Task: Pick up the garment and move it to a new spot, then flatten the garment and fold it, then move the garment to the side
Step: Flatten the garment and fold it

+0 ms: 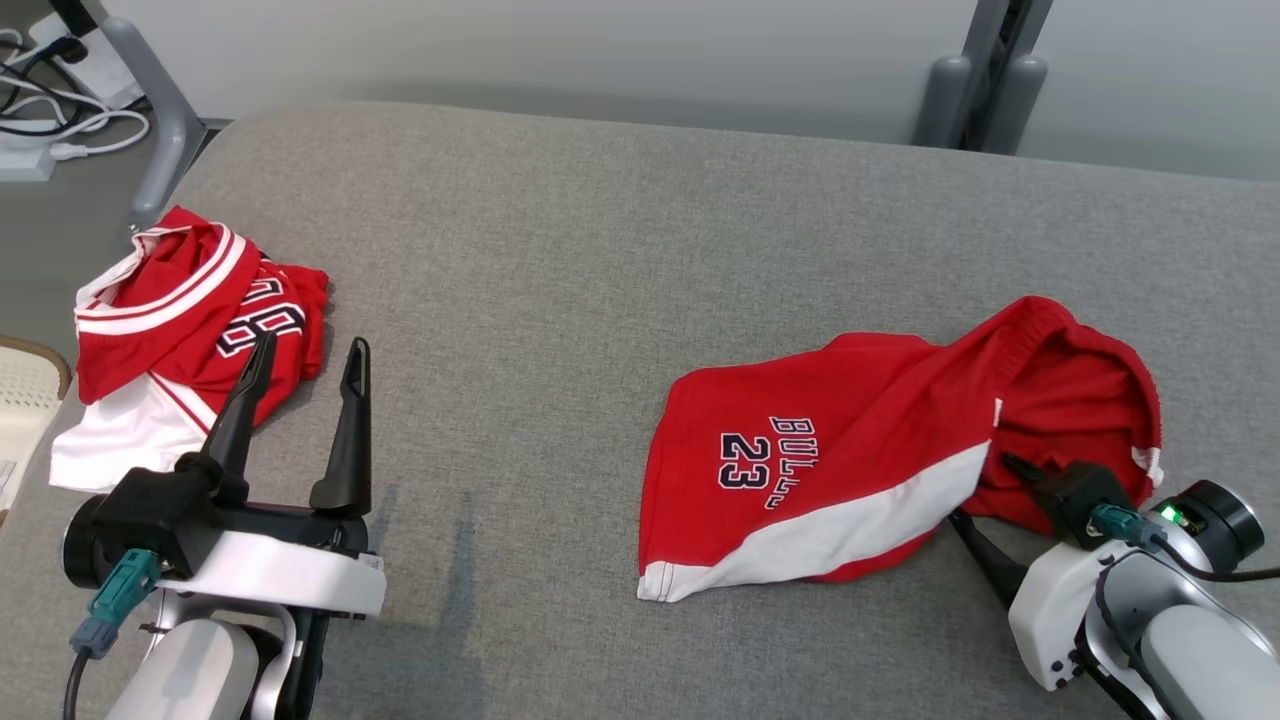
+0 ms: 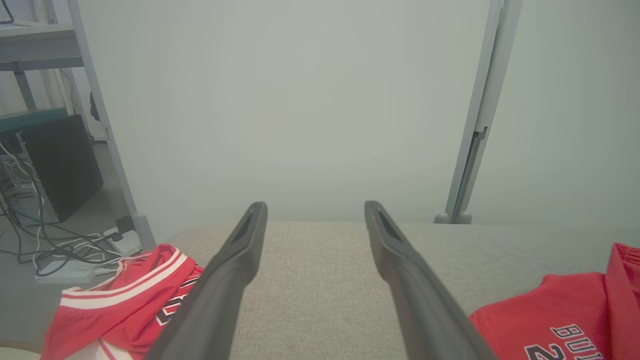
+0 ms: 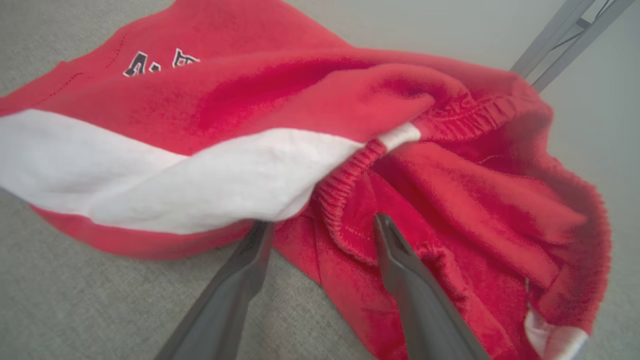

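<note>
The garment (image 1: 830,470) is a pair of red shorts with a white stripe and "23 BULLS" print. It lies crumpled at the right of the grey padded table (image 1: 560,250), and its corner also shows in the left wrist view (image 2: 550,315). My right gripper (image 1: 985,490) is open at its near right edge. In the right wrist view the right gripper (image 3: 324,222) has the ribbed waistband of the garment (image 3: 300,100) between its spread tips, one finger over red cloth, the other over the table. My left gripper (image 1: 312,345) is open and holds nothing, fingers apart above the table (image 2: 315,206).
A second red and white jersey (image 1: 180,330) lies bunched at the table's left edge, just left of my left gripper, and shows again as the jersey (image 2: 125,310). Cables and a power strip (image 1: 40,120) lie on the floor beyond a grey frame leg (image 1: 160,120). A pale basket (image 1: 25,400) sits at the far left.
</note>
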